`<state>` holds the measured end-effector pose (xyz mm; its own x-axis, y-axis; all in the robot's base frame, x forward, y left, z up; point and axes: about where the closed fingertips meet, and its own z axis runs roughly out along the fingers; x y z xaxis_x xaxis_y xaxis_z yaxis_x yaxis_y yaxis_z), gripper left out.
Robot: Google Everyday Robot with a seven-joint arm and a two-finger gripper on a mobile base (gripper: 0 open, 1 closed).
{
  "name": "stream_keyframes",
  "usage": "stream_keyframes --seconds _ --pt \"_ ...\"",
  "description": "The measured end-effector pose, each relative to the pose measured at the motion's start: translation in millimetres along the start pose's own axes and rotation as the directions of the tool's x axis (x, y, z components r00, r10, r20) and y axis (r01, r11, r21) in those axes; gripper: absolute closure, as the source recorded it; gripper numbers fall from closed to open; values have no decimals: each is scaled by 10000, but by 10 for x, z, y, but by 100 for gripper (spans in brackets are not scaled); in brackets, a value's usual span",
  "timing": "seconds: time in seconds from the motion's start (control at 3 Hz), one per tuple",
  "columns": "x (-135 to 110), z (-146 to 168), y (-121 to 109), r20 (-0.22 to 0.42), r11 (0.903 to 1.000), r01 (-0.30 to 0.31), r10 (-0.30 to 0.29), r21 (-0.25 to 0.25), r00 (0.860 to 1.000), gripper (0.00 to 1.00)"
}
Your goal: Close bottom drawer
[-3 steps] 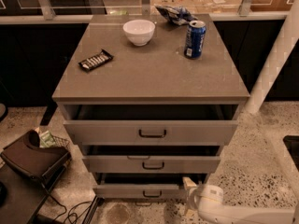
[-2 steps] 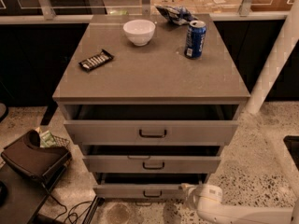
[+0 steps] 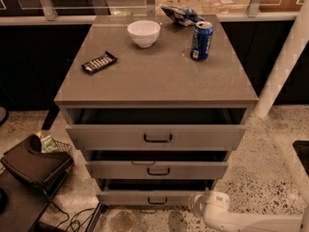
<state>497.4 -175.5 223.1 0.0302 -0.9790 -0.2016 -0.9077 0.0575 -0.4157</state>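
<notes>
The grey-taupe cabinet (image 3: 154, 71) has three drawers, all pulled out a little. The bottom drawer (image 3: 145, 197) is the lowest and narrowest front, with a small dark pull handle (image 3: 157, 200). A dark gap shows above its front. My gripper (image 3: 196, 205) is at the end of the white arm (image 3: 241, 220), low at the bottom right. It sits right at the right end of the bottom drawer's front. I cannot tell whether it touches the front.
On the cabinet top are a white bowl (image 3: 144, 32), a blue can (image 3: 202, 40), a dark snack bar (image 3: 99, 62) and a crumpled bag (image 3: 181, 14). A black bag (image 3: 34, 161) and cables lie on the floor to the left. A white post (image 3: 285, 66) stands to the right.
My gripper has moved slightly down and left in the view, staying at the right end of the bottom drawer's front. The drawers look unchanged.
</notes>
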Motion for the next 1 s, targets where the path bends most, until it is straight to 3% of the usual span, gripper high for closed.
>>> stream_keyframes --seconds 0.33,0.67,1.0 --pt "-5 6 6 8 10000 1 -1 -11 10000 100" --pt "3 233 102 -375 9999 -33 28 -127 9993 100" --pt "31 508 107 -383 10000 -37 39 62 9993 100"
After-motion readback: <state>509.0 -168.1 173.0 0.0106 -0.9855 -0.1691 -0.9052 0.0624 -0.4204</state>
